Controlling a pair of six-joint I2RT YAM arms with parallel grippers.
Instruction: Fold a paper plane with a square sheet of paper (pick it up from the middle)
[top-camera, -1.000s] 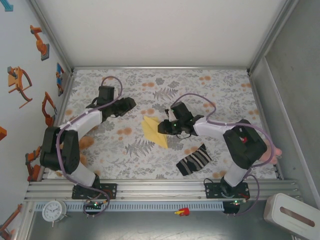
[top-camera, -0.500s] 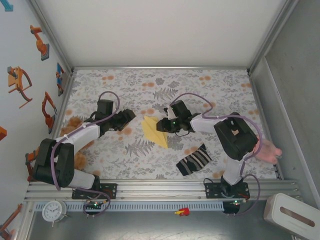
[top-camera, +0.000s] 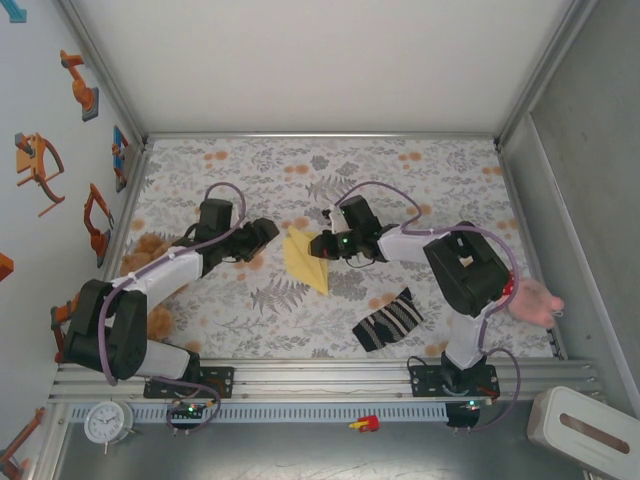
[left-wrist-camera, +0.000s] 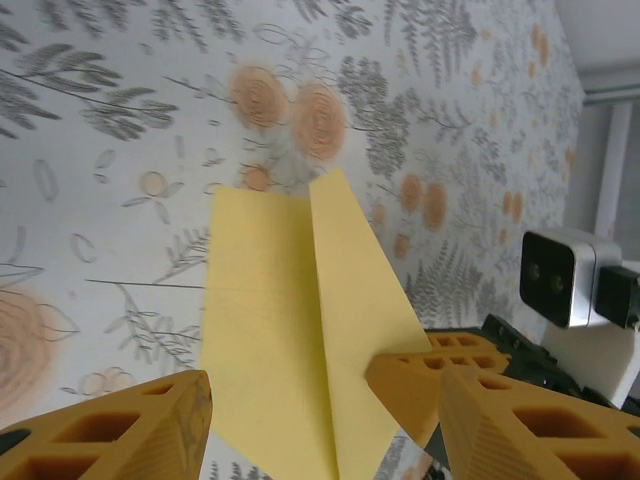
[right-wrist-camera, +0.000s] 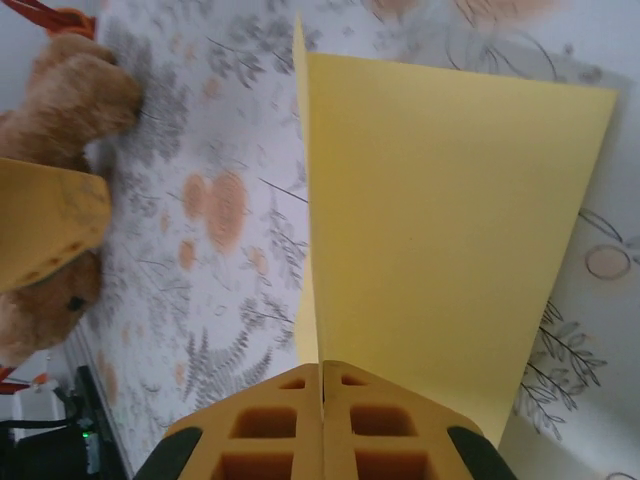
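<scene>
Looking down on the floral table (top-camera: 250, 310), I see the striped sock (top-camera: 388, 320) lying near its front edge, right of centre. The plane (top-camera: 305, 258) is mid-table, between my two claws. My right claw (top-camera: 322, 245) is pinched tight on the plane's right edge. My left claw (top-camera: 262, 236) hangs part-open just left of it, holding nothing.

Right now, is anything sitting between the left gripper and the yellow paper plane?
Nothing visible. The left gripper is open beside the paper plane, with bare tablecloth between; the right gripper pinches its other side.
</scene>
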